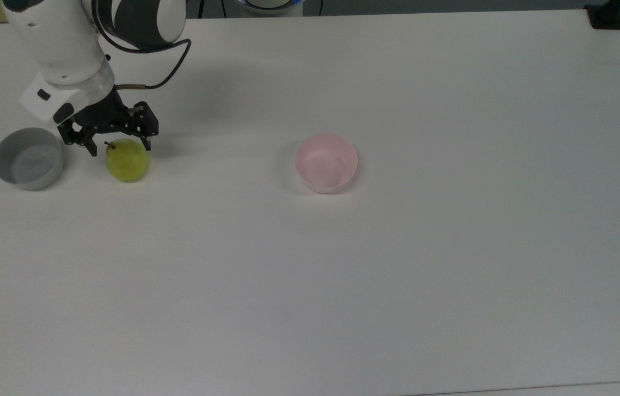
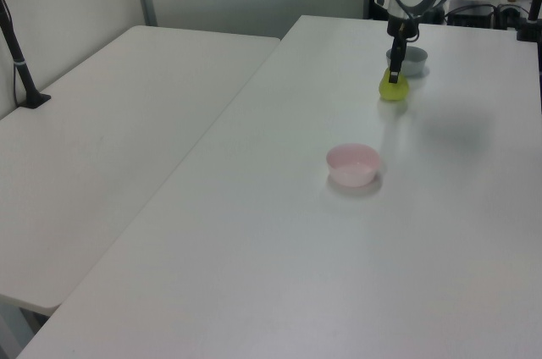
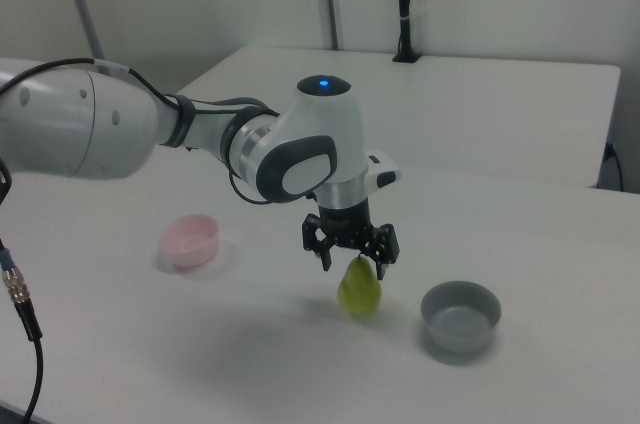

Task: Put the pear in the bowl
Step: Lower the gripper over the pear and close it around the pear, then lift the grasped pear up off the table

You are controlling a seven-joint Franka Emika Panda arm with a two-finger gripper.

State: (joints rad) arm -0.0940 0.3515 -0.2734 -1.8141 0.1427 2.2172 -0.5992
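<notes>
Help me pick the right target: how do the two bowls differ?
They differ in colour: one bowl is pink; the other is grey. The pink one stands alone mid-table; the grey one sits close beside the pear, which is under the open gripper. Both are small, round, upright and empty.

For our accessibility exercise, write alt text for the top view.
An open gripper hangs just over a pear on a white table. A grey bowl sits at the top view's left, a pink bowl near the middle.

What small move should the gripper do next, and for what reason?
Probably lower a little more, then close. The gripper is open, its fingers straddling the top of the pear, which stands on the table, ungrasped.
</notes>
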